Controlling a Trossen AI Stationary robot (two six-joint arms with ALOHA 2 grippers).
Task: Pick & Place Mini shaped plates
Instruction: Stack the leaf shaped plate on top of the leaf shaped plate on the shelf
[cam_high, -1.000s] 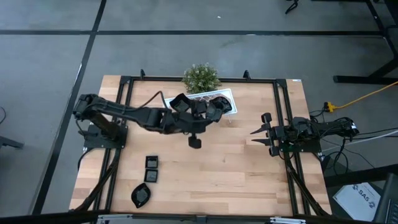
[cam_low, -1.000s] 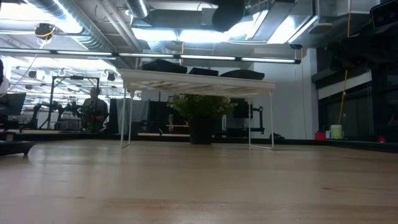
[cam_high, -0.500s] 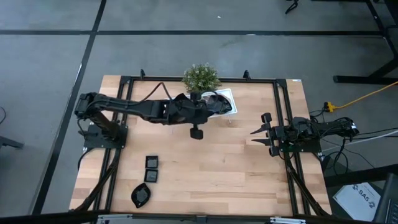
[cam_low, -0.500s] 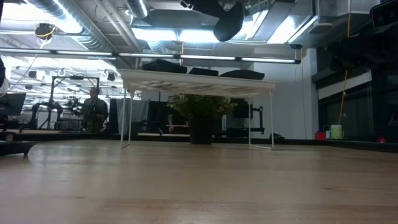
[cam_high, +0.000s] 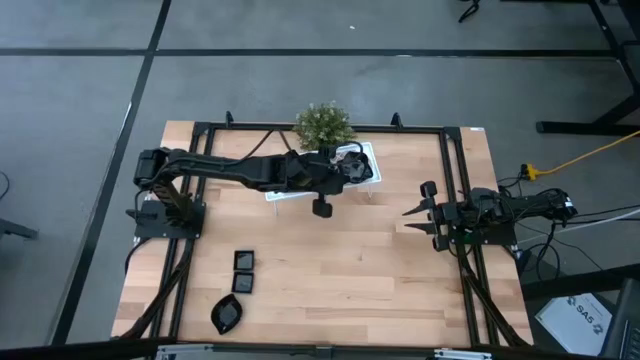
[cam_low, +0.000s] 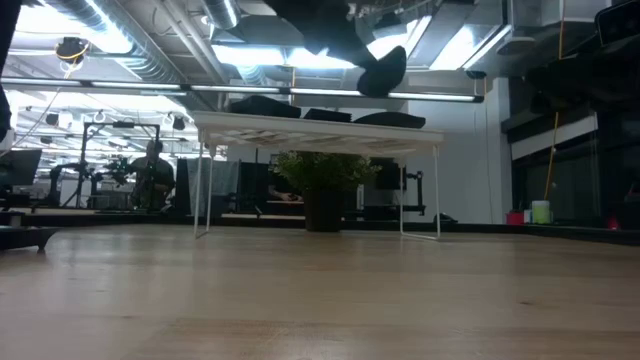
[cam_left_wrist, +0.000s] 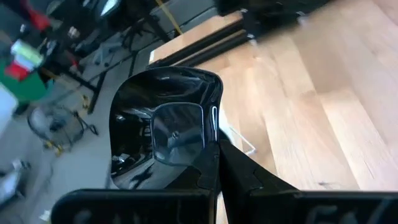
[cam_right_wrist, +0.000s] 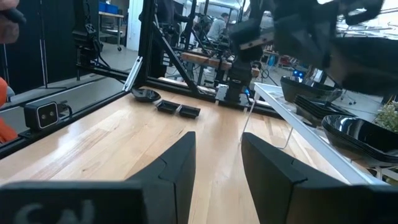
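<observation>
My left gripper (cam_high: 322, 197) reaches over the near edge of the white rack (cam_high: 352, 152) and is shut on a glossy black leaf-shaped mini plate (cam_left_wrist: 163, 134). In the low view that plate (cam_low: 382, 70) hangs just above the rack top (cam_low: 318, 131), where other black plates (cam_low: 262, 105) rest. Two small square plates (cam_high: 243, 261) and a leaf-shaped one (cam_high: 228, 314) lie flat on the table near its front left. The green plant (cam_high: 323, 122) stands behind the rack. My right gripper (cam_high: 412, 218) waits, open, at the table's right side. My left gripper pinches the leaf-shaped plate by one rim (cam_left_wrist: 215, 144) between its two fingers. One finger (cam_left_wrist: 235, 175) shows beside the rim; the other is hidden behind the plate. The plate is lifted clear and stands steeply tilted, hanging below the gripper (cam_low: 382, 70) over the rack.
Black frame rails (cam_high: 455, 180) run along the table's left and right sides. The rack stands on thin white legs (cam_low: 205, 185), with the plant pot (cam_low: 322, 210) behind it. Bare wood (cam_high: 360, 270) fills the table's middle and front right.
My left arm has stretched toward the table's far edge and slightly right, carrying the plate a short way over the rack. In the low view the plate has come down from the picture's top to just above the rack top.
</observation>
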